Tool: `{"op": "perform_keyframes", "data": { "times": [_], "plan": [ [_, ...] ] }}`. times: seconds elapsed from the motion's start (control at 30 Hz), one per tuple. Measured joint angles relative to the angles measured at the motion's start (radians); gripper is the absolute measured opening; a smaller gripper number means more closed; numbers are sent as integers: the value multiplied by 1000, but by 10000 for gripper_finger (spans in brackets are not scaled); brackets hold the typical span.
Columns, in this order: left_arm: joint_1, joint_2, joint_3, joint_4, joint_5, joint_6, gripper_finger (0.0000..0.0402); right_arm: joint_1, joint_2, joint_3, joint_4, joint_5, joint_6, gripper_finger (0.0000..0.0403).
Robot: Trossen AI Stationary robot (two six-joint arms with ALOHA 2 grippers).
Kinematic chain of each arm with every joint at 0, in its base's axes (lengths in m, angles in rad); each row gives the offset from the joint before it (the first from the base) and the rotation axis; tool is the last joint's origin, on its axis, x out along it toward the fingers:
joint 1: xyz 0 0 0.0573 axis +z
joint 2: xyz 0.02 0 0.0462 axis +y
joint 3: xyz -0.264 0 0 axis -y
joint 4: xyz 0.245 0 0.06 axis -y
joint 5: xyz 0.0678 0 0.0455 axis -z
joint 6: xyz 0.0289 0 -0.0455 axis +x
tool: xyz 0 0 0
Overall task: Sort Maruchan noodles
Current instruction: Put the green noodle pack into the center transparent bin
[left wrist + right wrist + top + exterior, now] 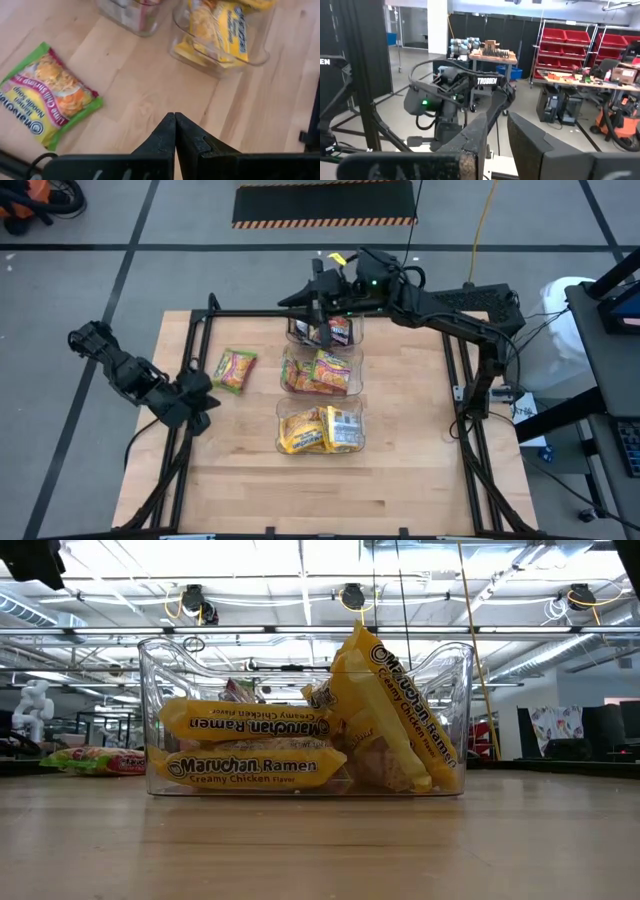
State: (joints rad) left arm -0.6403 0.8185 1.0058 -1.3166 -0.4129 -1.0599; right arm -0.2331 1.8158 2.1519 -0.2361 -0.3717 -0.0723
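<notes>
- Nearest the low camera stands the clear bin of yellow packets (300, 720), its Creamy Chicken packs stacked flat on one side and one leaning upright on the other; from above this bin (321, 430) sits at about six o'clock on the tabletop (400, 470).
- At the centre sits the middle bin (320, 372) with the green-yellow packets, and at twelve o'clock the far bin (325, 332) with the dark packets.
- One loose green-yellow packet (234, 369) lies flat on the bare wood at about nine o'clock from the middle bin, well apart from it. It is the only packet outside a bin.
- Left pincer (205, 402) hangs low over the tabletop, clenched on nothing: the left wrist view shows its two fingertips (165, 131) pressed together with bare wood ahead.
- From the left pincer the loose packet (47, 95) lies near, at roughly one o'clock in the overhead view. Its long axis runs nearly along the twelve-to-six line, tilted slightly.
- Right pincer (318, 305) hovers above the far bin, partly released and empty; its wrist view shows a gap between the fingers (470, 140) and only the room beyond.
- Judged from this, the left arm is plainly the nearer one for the loose packet. It would need to open first and close across the packet's short side, then carry it toward three o'clock into the middle bin.
</notes>
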Motion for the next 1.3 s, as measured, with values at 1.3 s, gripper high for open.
{"op": "perform_keyframes", "data": {
  "times": [1.3],
  "plan": [
    [-58,596,0,-61,-315,-490,95,65,-231,0,-290,61,-177,71]
  ]
}}
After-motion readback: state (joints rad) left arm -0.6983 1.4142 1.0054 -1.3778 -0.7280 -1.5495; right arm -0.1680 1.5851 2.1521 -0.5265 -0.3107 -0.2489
